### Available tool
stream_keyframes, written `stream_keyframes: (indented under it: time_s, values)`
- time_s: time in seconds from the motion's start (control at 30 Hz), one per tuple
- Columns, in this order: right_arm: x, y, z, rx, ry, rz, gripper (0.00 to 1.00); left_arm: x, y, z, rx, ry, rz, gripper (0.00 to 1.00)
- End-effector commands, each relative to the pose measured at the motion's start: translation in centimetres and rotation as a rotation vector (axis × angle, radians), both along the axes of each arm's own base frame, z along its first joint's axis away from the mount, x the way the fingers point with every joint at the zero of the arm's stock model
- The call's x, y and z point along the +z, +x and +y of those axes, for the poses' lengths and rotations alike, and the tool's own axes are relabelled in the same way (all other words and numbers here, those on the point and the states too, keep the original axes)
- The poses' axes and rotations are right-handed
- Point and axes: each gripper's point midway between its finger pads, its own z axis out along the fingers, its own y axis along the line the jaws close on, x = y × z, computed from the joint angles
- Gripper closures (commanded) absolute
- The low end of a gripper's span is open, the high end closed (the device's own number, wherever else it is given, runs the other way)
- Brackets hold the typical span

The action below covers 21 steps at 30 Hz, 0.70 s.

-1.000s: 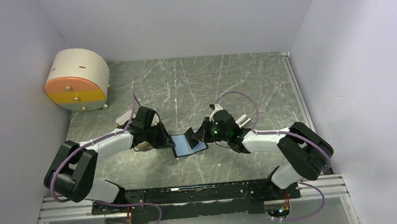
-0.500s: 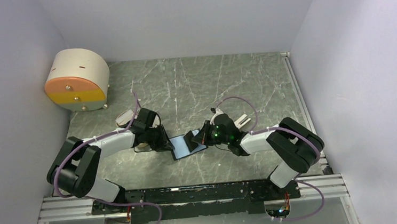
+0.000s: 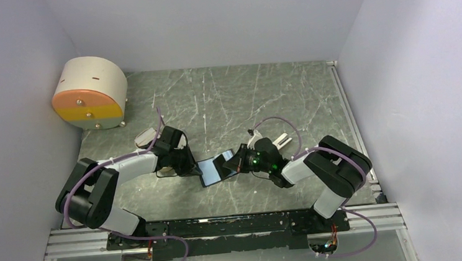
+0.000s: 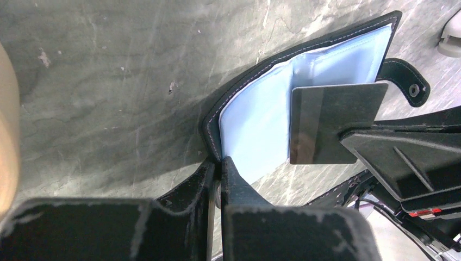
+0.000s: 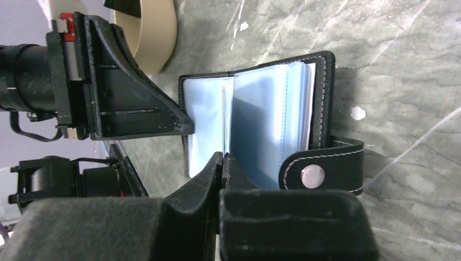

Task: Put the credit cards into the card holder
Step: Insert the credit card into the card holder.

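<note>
Dark card [image 4: 326, 122] is pinched in the right fingers [image 5: 204, 176], which are clenched on its near edge. The card is held at a slant over the open holder [image 3: 215, 171]. The left wrist view shows its flat face overlapping the pale blue pocket. In the right wrist view it is edge-on, a thin line sitting in the fold between the left leaf and the stack of blue pockets on the right. Can't tell if the leading edge is actually inside a sleeve.

Holder lies open on the table [image 3: 263, 97], mid-table, between the two arms, blue pockets up. Its snap tab [image 5: 321, 174] sticks out on the right arm's side, button showing.

Left fingers [image 4: 228, 179] are clenched on the black stitched rim of the holder's cover, on the side opposite the tab. The right wrist view shows their tip touching that edge.

The two arms face each other across the holder, both low and near the table.

Beige tray [image 5: 157, 38] sits just behind the left fingers, partly hidden by that arm in the top view. Contents unclear.

Round beige-and-orange box [image 3: 90, 95] is at the far left corner, well apart from everything else.
</note>
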Motion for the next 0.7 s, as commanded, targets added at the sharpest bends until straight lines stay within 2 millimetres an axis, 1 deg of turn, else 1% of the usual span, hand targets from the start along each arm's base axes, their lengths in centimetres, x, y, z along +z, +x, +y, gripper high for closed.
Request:
stream_keyframes:
  time_s: [0.0, 0.07, 0.2, 0.3, 0.57, 0.67]
  values:
    - [1.6, 0.2, 0.5, 0.024, 0.079, -0.079, 1.0, -0.4, -0.2, -0.2, -0.028, 0.003, -0.002, 0.91]
    - [2.0, 0.2, 0.7, 0.031, 0.106, -0.094, 1.0, -0.4, -0.3, -0.2, -0.03, 0.0, -0.004, 0.91]
    - [1.5, 0.3, 0.8, 0.033, 0.102, -0.095, 1.0, -0.4, -0.4, -0.2, -0.028, -0.003, -0.006, 0.91]
    - [1.5, 0.6, 0.8, 0.029, 0.106, -0.107, 1.0, -0.6, -0.6, -0.1, -0.03, -0.004, 0.0, 0.91]
    - [0.5, 1.1, -0.1, -0.009, 0.066, -0.097, 1.0, -0.5, -0.6, -0.2, -0.028, -0.006, 0.001, 0.91]
    - [0.3, 1.1, -0.2, -0.008, 0.072, -0.092, 1.0, -0.4, -0.7, -0.2, -0.026, -0.008, 0.001, 0.91]
